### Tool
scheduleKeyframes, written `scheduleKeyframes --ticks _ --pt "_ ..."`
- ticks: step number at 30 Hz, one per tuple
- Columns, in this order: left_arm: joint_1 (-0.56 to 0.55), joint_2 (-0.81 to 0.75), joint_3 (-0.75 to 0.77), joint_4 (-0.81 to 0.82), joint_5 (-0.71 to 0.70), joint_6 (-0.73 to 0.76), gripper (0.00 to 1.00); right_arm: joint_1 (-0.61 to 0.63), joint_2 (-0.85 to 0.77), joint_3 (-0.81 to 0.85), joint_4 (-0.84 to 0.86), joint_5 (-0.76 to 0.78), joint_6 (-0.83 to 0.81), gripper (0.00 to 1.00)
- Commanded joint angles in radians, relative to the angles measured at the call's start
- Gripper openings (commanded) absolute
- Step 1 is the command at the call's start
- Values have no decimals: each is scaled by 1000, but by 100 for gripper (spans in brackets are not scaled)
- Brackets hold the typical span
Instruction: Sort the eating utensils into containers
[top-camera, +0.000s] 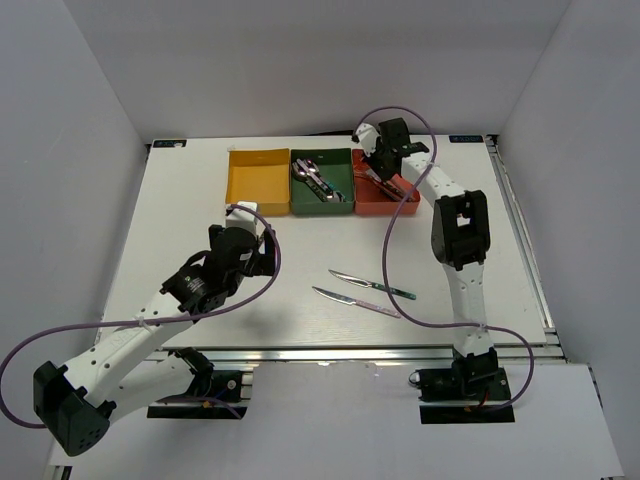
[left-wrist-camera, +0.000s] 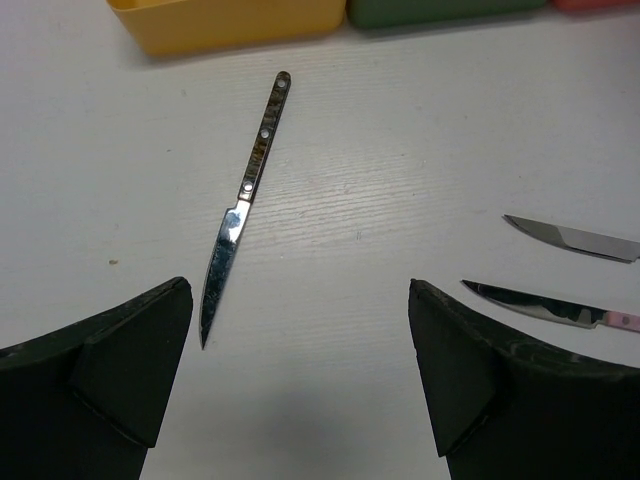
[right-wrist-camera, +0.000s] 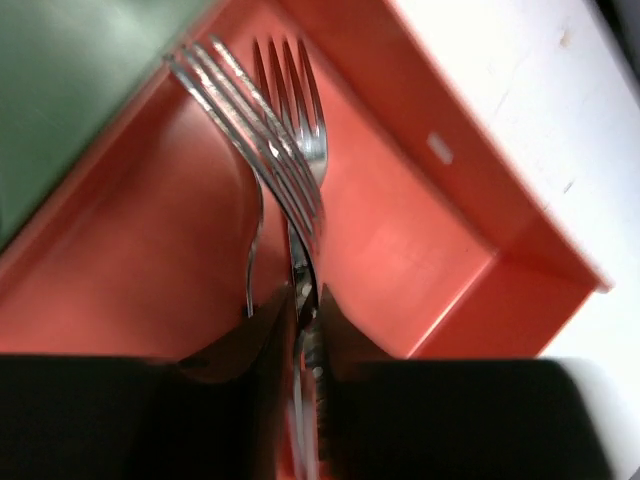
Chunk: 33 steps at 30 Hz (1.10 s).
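Note:
My right gripper (right-wrist-camera: 305, 300) is shut on the handle of a fork (right-wrist-camera: 285, 170), holding it inside the red-orange bin (right-wrist-camera: 420, 240). A second fork (right-wrist-camera: 300, 110) lies in that bin beside it. In the top view this gripper (top-camera: 380, 162) hangs over the red-orange bin (top-camera: 392, 207). The dark green bin (top-camera: 340, 168) holds spoons (top-camera: 315, 180). The yellow-orange bin (top-camera: 258, 178) shows nothing inside. My left gripper (left-wrist-camera: 300, 288) is open above the table, with a dark-handled knife (left-wrist-camera: 250, 190) lying just ahead of its left finger. Two more knives (top-camera: 372, 285) (top-camera: 355, 301) lie mid-table.
The three bins stand in a row at the back of the white table (top-camera: 180, 250). In the left wrist view the two other knife blades (left-wrist-camera: 575, 238) (left-wrist-camera: 550, 308) lie to the right. Purple cables (top-camera: 395, 230) loop off both arms.

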Motion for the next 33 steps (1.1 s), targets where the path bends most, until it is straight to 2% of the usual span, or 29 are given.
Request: scheduleKeyframes --ticks 1,2,4,5,6,8,12,15,16,17,19,20,21,22,23,26,33 --pt "2 -1 2 -5 -5 2 98 -15 -68 -33 41 -16 14 22" --pt "2 -2 4 -7 -5 2 98 -17 -78 -37 51 -8 26 44" --pt "2 -4 4 -5 -5 0 98 -15 -85 -33 54 -6 38 50" --pt "2 -8 2 -7 -5 -1 98 -15 -88 -25 55 -5 58 70" --pt "2 -10 2 -7 -7 -3 98 -17 -91 1 52 1 69 83" --pt "2 -19 1 -5 -10 -4 98 -15 -104 25 29 3 104 89" --pt "3 -31 1 -7 -41 -13 98 -9 -227 -5 35 41 219 89" --pt "2 -27 16 -36 -154 -47 98 29 -428 -215 75 21 318 89" --pt "2 -25 21 -57 -232 -70 98 38 -545 -376 89 -24 333 89" --pt "3 -27 24 -68 -267 -82 98 53 -596 -462 100 -78 337 89" --pt "3 -28 35 -105 -332 -105 98 113 -724 -614 112 -91 339 83" --pt "3 -30 38 -116 -373 -124 98 133 -749 -737 107 -74 340 79" --pt "3 -34 38 -120 -378 -127 98 165 -775 -790 100 -66 343 74" --pt "3 -43 35 -116 -377 -127 98 178 -805 -835 71 -62 359 62" --pt "3 -48 33 -111 -358 -119 98 189 -818 -904 54 -51 371 59" --pt "3 -54 27 -102 -329 -113 98 224 -876 -1008 37 -43 382 59" --pt "3 -42 24 -83 -260 -89 98 264 -837 -1045 -116 -69 350 60"
